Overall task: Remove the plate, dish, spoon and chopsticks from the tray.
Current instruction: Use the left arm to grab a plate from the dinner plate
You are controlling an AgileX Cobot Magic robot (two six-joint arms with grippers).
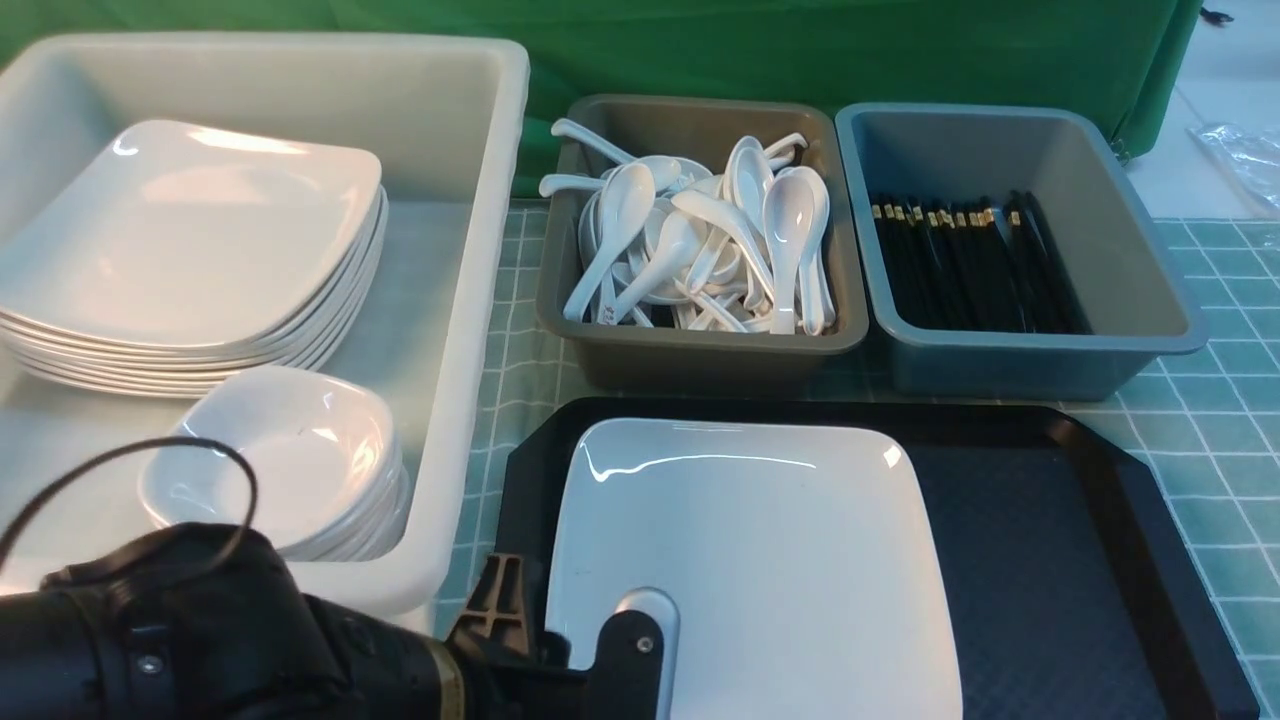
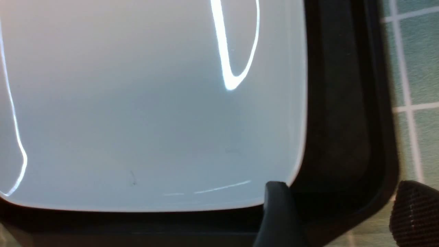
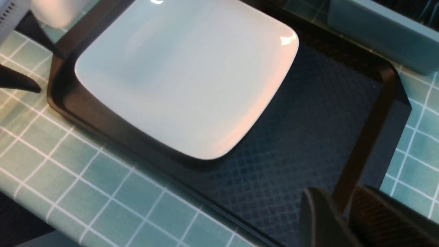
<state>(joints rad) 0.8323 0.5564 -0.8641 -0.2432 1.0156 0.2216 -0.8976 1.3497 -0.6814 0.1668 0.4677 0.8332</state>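
The large white square plate (image 1: 750, 540) (image 2: 137, 103) (image 3: 185, 75) lies on the left half of the black tray (image 1: 1050, 560) (image 2: 343, 120) (image 3: 291, 137). My left gripper (image 1: 570, 625) (image 2: 343, 192) stands open at the plate's near left corner. One finger is at the plate's edge and the other is outside the tray's rim. In the right wrist view my right gripper (image 3: 343, 202) hangs part open above the tray at its right side. Small dishes (image 1: 290, 450), spoons (image 1: 700, 230) and chopsticks (image 1: 960, 260) lie in tubs beyond the tray.
A big white tub (image 1: 480, 300) at the left holds a stack of square plates (image 1: 190, 230) and the dishes. A grey-brown tub (image 1: 700, 345) holds the spoons and a blue-grey tub (image 1: 1040, 345) the chopsticks. A green checked cloth (image 1: 1220, 450) covers the table.
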